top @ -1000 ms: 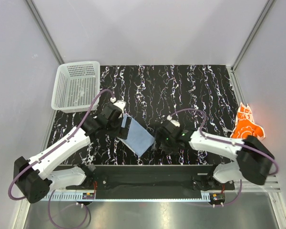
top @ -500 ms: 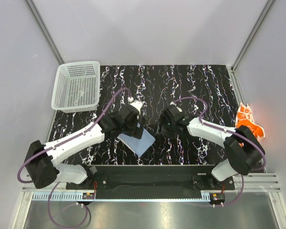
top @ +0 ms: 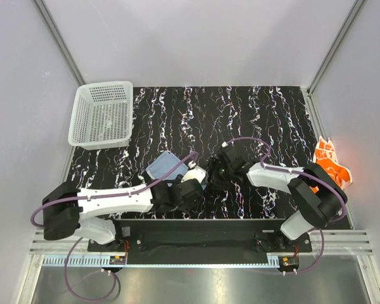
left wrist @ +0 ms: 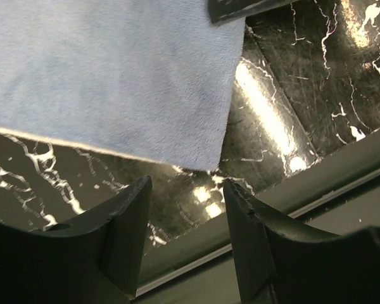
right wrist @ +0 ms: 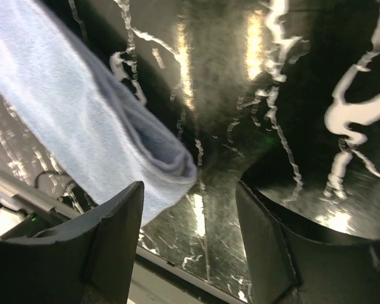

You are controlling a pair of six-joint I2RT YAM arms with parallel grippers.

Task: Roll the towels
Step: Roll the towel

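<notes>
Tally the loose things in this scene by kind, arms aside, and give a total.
towels: 2, the blue towel and the orange towel
basket: 1
total: 3

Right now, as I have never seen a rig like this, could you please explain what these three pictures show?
These are two robot arms bolted at the near edge of a black marbled table. The wide picture comes from a fixed camera above and behind them. The other two come from cameras on each wrist, looking past that arm's two fingers. On the table lie a light blue towel, partly folded over, and a white perforated basket at the far left. An orange towel with white print sits crumpled at the right edge. The left gripper and right gripper both stand open near the blue towel, holding nothing.
</notes>
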